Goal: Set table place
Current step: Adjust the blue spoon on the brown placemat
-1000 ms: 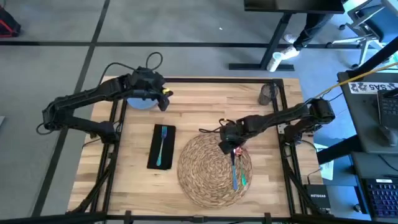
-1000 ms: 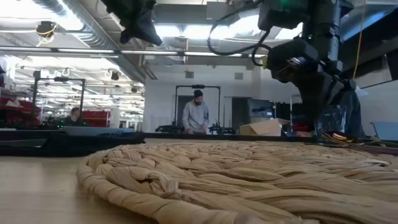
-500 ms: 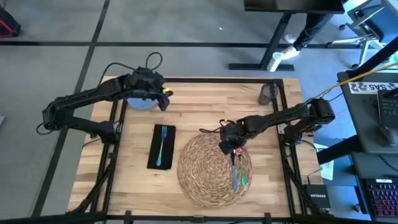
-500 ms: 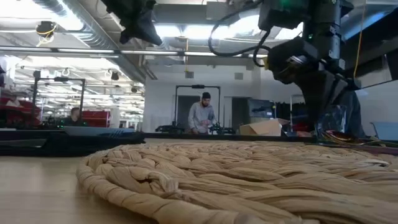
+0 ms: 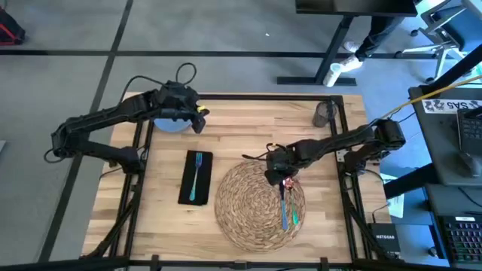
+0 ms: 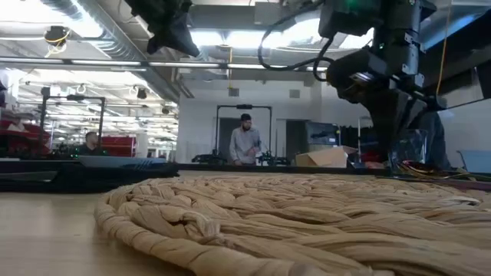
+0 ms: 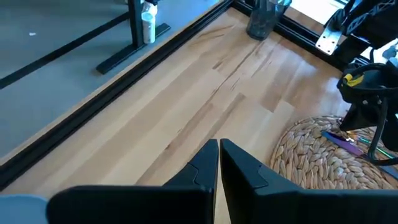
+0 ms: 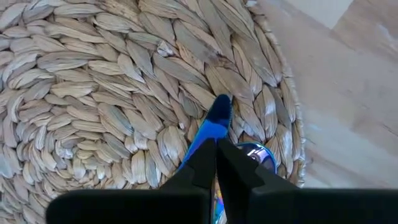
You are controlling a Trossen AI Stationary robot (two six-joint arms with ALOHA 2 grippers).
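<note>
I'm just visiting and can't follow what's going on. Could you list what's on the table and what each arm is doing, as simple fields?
table: wooden, black frame
placemat: woven, round, near front middle
cutlery: colourful, lying on placemat
napkin: black, left of placemat
fork: teal, on napkin
plate: pale blue, back left, under left arm
cup: grey, back right
left gripper: shut, above plate area
right gripper: shut, over cutlery

The right gripper hung over the cutlery on the woven placemat; the left gripper hovered beside the blue plate.
</note>
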